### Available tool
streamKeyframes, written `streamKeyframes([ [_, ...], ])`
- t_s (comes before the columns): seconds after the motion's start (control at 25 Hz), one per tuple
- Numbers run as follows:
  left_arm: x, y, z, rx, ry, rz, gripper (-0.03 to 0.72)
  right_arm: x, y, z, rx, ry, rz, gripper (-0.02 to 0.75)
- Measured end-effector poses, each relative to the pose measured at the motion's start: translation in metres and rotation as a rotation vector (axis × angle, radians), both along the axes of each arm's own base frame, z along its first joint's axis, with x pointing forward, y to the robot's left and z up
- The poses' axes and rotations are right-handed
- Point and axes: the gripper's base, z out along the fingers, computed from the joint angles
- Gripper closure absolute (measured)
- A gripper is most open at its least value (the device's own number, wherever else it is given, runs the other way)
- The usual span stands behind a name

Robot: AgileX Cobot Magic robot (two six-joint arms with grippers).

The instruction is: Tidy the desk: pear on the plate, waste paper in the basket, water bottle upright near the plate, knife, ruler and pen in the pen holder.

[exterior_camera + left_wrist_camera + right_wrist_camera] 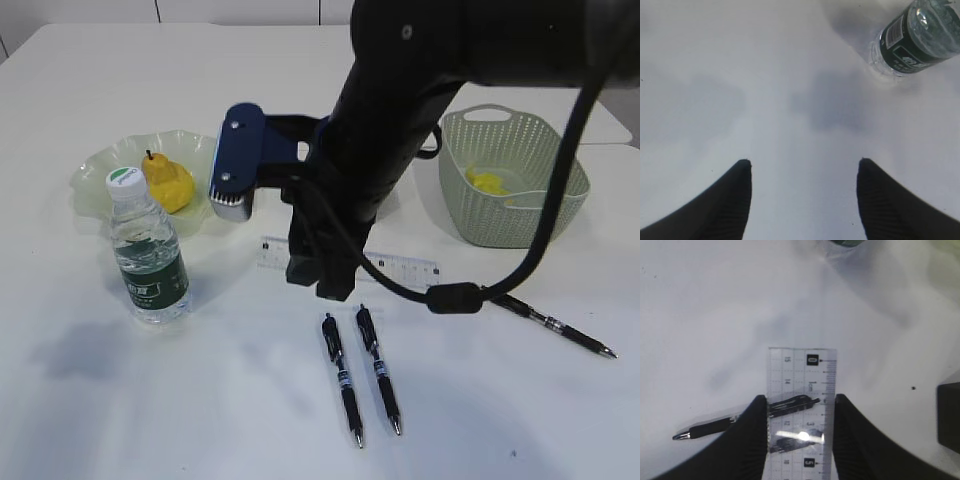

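One clear, finely marked ruler (801, 390)

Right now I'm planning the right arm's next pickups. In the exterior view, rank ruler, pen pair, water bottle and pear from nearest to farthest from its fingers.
1. Ruler, between the fingers of the right gripper.
2. Pen pair, just in front on the desk.
3. Water bottle, standing to the left.
4. Pear, far left, on the plate.
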Motion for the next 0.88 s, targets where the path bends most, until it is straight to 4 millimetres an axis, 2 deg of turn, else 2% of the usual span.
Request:
streamKeyframes([
  [0.16, -0.002, 0.0, -0.001, 0.0, 0.022, -0.002, 0.221, -0.001, -0.011, 0.028, 0.057, -0.081, -0.024, 0.441],
  [0.36, -0.003, 0.0, -0.002, -0.001, 0.038, -0.004, 0.221, 0.006, -0.034, 0.055, 0.118, -0.161, -0.091, 0.442],
  [0.72, -0.006, 0.0, -0.003, -0.001, 0.079, -0.008, 0.221, 0.038, -0.078, 0.082, 0.344, -0.274, -0.324, 0.442],
  [0.88, -0.007, 0.0, -0.003, -0.001, 0.083, -0.008, 0.221, 0.051, -0.084, 0.094, 0.481, -0.381, -0.416, 0.442],
])
